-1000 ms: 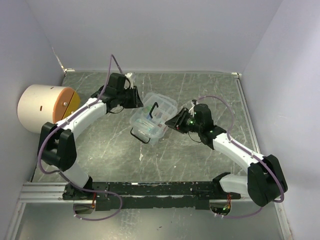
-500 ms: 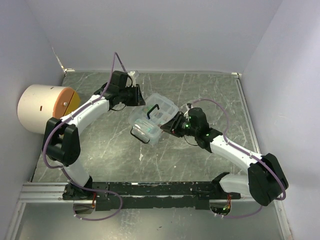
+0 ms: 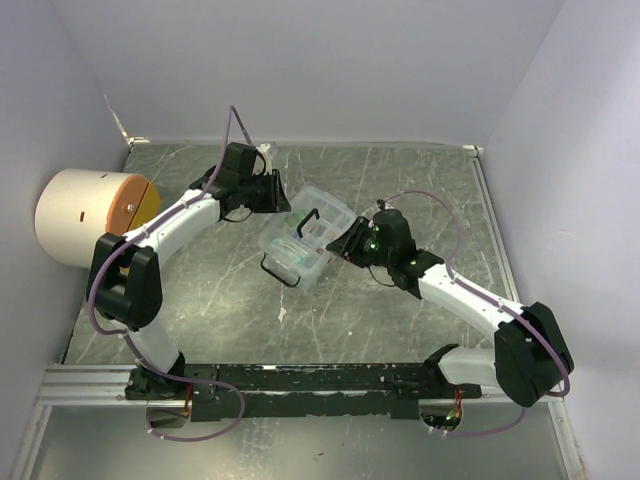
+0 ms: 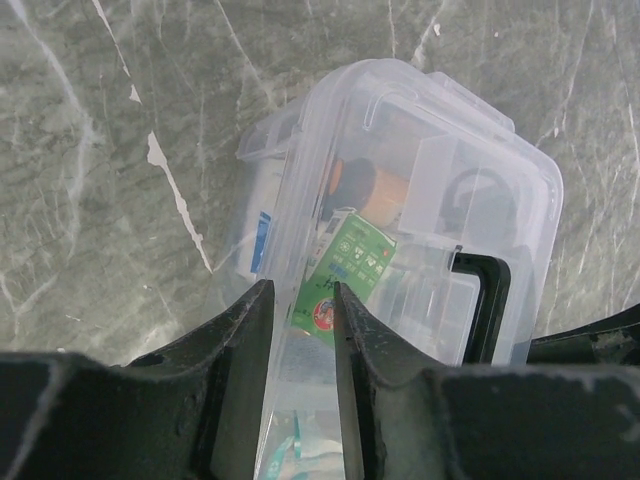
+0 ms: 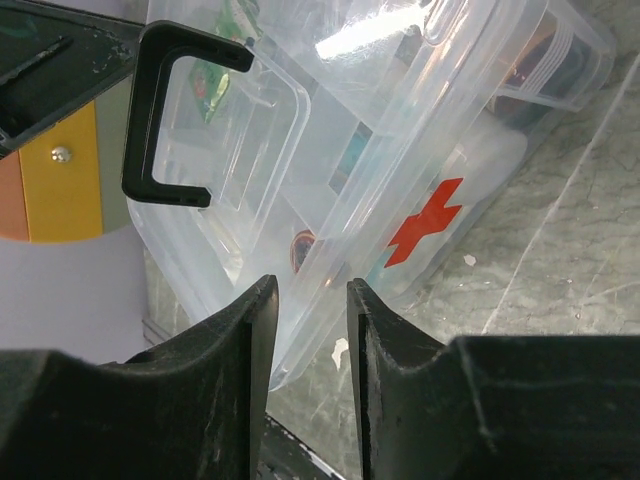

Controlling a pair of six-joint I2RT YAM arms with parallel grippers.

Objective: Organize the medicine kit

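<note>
The medicine kit [image 3: 305,238] is a clear plastic box with a black handle [image 3: 305,222], mid-table and slightly tilted. In the left wrist view the kit [image 4: 420,200] holds a green packet [image 4: 345,265] and an orange-capped bottle [image 4: 375,190]. My left gripper [image 3: 283,205] [image 4: 303,295] is at the kit's far-left end, its jaws close together with the clear rim between them. My right gripper [image 3: 340,245] [image 5: 312,290] is at the kit's right side, jaws apart and straddling the lid's edge. The right wrist view shows a red cross [image 5: 425,220] and the handle [image 5: 150,110].
A cream cylinder with an orange and yellow face [image 3: 85,215] stands against the left wall. Pale walls close in the table on three sides. A black rail [image 3: 300,380] with the arm bases runs along the near edge.
My right gripper has barely moved, staying at the kit's right edge. My left gripper has shifted slightly and stayed on the kit, which has barely moved.
</note>
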